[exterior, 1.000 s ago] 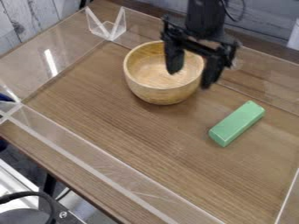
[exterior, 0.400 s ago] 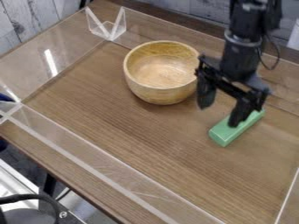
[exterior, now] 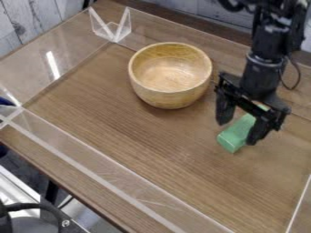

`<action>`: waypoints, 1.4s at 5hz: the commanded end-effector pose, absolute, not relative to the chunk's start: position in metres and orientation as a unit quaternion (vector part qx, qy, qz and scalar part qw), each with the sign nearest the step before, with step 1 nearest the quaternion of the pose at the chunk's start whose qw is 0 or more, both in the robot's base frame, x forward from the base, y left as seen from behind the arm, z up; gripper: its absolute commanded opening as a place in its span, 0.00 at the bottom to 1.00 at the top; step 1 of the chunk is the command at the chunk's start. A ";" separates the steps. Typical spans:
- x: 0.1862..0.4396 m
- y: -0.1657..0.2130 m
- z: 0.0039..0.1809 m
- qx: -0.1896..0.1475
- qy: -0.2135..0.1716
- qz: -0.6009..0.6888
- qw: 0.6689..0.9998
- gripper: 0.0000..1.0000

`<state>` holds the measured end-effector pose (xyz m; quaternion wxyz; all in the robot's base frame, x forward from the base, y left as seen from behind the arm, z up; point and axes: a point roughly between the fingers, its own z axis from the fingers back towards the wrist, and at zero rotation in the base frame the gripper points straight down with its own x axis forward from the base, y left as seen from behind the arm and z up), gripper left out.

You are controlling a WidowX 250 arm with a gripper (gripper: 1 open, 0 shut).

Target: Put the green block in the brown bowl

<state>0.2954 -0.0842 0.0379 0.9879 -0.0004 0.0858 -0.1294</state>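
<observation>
"Where's the black robot gripper (exterior: 239, 116) from where you stand?"

"Right over the small, flat, bright green rectangular block (exterior: 235, 139), on the right-hand part of the brown wooden tabletop (exterior: 145, 155). Its dark fingers hide some of the block."

"Has it closed on it?"

"No, the claw is wide apart, one finger toward the left of the block and the other toward the right. Whether either one touches it, I can't tell from here."

"And the block itself?"

"Lying flat on the wood, slantwise, with its near end showing in front of the claw."

"So what's in the round, light-brown wooden bowl (exterior: 169, 75)?"

"Nothing that I can see, only its paler inside. It sits upright, farther back and to the left of the block, the two well apart."

"And that clear, pointed plastic-looking thing (exterior: 111, 24)?"

"Near the back edge of the table, left of the bowl."
</observation>
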 end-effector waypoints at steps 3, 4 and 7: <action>0.321 -0.092 0.031 -0.014 0.057 -0.143 0.988 0.00; 0.321 -0.091 0.025 -0.017 0.056 -0.146 0.987 0.00; 0.318 -0.088 0.018 -0.025 0.060 -0.155 0.986 0.00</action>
